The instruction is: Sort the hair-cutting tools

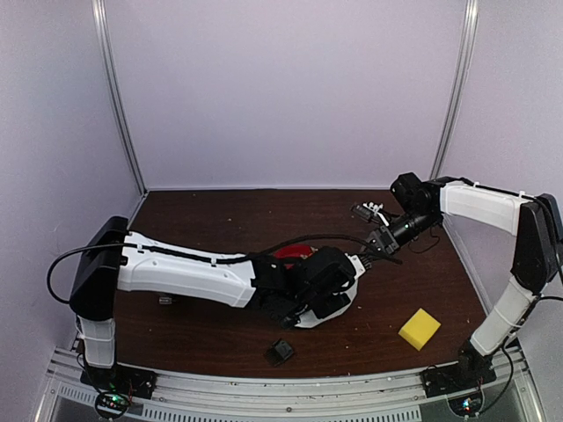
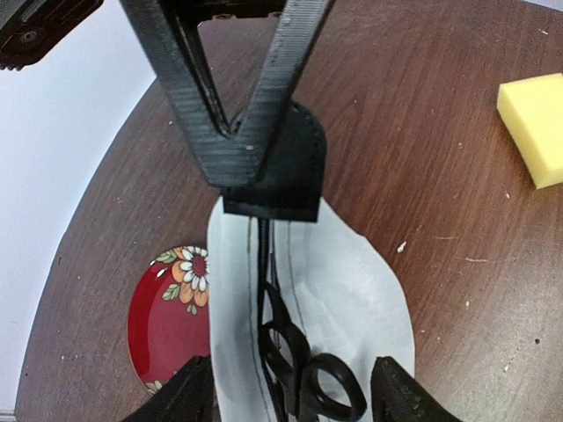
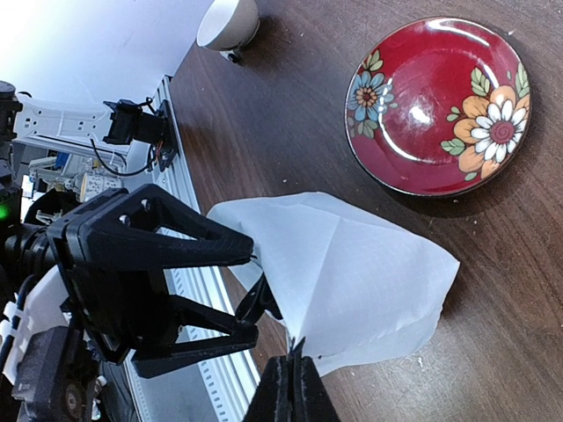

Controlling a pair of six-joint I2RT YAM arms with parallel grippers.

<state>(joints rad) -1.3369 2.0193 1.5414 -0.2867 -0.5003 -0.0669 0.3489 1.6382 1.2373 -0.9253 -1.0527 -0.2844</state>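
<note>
At the bottom centre of the top view lies the black block (image 1: 281, 352), with a yellow sponge (image 1: 420, 328) to its right. Mid-frame, the left gripper (image 2: 295, 391) stands wide, and scissors (image 2: 283, 343) lie unclamped between its fingers on a white sheet (image 2: 352, 281). Just beyond, the right gripper (image 3: 291, 382) is pinched tight on the sheet's edge, with the red plate (image 3: 422, 105) at the upper right of the right wrist view.

Soft, even light; glare glints on the red plate (image 3: 435, 105), and wrist views bend at edges.
</note>
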